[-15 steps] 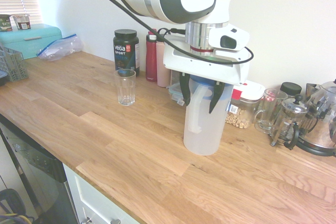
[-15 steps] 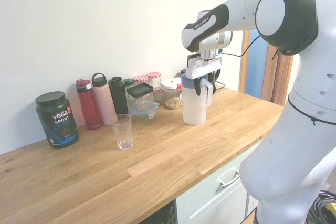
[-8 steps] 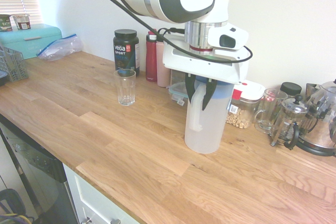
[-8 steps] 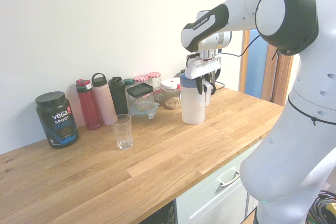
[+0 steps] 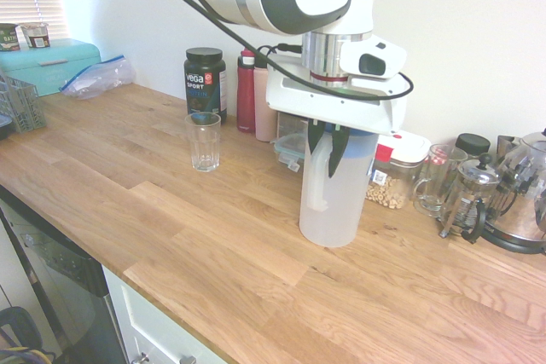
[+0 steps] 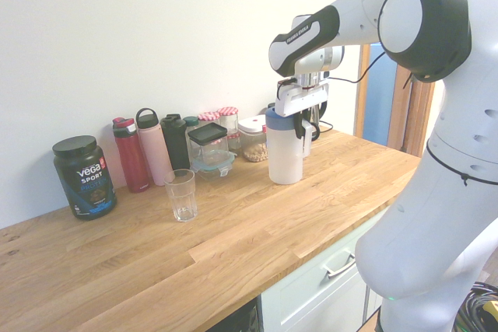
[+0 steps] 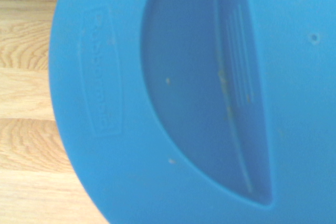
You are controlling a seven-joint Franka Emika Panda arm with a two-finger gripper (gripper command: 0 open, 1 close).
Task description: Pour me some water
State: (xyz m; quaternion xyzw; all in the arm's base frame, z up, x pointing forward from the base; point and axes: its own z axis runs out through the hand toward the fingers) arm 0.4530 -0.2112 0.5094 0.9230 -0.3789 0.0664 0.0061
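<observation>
Gripping pitcher handle (image 5: 318, 183) | jaws closed on it | blue lid (image 7: 115, 171): "Rubbermaid" | black tub (image 6: 85, 179): "vega SPORT"

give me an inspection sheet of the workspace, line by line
surface: wooden countertop, dry where visible
job's things: white pitcher upright, blue lid on; clear glass upright, no water visible in it
clutter: black Vega tub, red bottle, pink bottle, jar of nuts, French press, kettle
gripper: closed on the pitcher's handle
cables: one looping along the arm
surroundings: pale wall, drawer shut
</observation>
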